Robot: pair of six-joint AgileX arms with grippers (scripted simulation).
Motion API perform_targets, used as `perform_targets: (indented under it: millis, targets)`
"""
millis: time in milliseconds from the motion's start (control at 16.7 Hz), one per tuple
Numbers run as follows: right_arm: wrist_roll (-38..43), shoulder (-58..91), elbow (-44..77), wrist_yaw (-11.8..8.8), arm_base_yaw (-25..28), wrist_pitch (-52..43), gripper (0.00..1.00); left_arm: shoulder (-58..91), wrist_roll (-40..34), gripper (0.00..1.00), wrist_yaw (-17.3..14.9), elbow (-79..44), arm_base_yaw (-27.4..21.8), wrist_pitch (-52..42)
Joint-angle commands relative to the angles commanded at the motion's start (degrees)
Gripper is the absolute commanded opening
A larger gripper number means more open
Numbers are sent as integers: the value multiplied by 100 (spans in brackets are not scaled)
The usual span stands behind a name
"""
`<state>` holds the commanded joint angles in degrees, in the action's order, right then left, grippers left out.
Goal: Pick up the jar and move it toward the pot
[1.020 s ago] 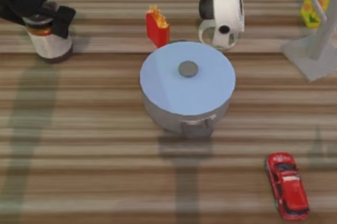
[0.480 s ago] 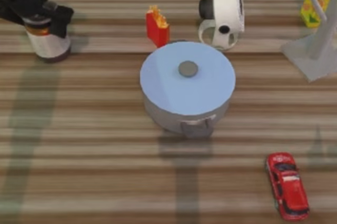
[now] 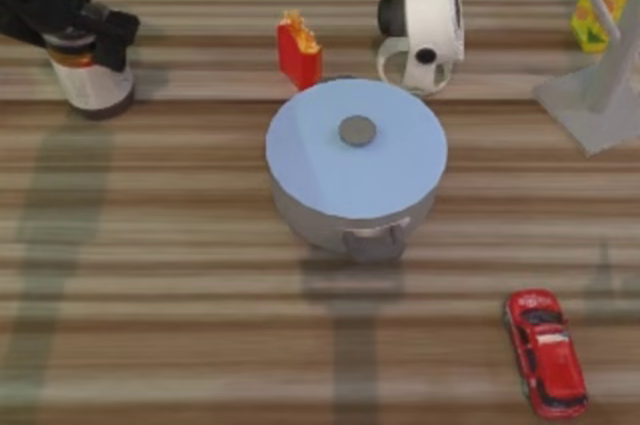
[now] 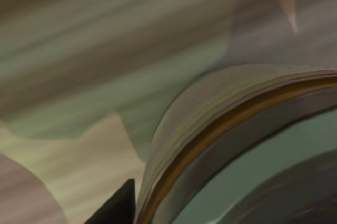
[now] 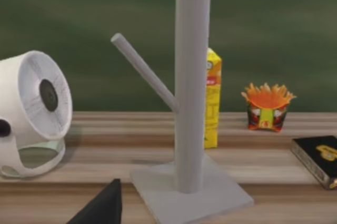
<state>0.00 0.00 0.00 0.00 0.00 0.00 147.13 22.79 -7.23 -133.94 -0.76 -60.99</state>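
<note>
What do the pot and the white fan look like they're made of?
The pot looks like grey metal with a dull sheen on its wall; its pale blue lid is flat and matte, possibly painted. The fan looks like smooth white plastic, with a fine moulded grille.

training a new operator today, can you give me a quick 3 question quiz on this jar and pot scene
1. True or false: the left gripper is at the jar, at the table's far left.
2. What stands closest behind the pot: A) red toy car B) red fries box C) yellow carton?
3. Fill in: the pot's lid is pale ____.

Key: 1 true; 2 B, the red fries box, with the white fan beside it; 3 blue.
</note>
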Motion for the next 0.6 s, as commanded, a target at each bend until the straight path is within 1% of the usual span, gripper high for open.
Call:
perform_targets:
  millis: [420,600]
  targets:
    - [0,0,0,0,0,0,100,-25,9,0,2,15,18,-1]
    - [0,0,0,0,0,0,100,-431,5,0,7,414,42,-19]
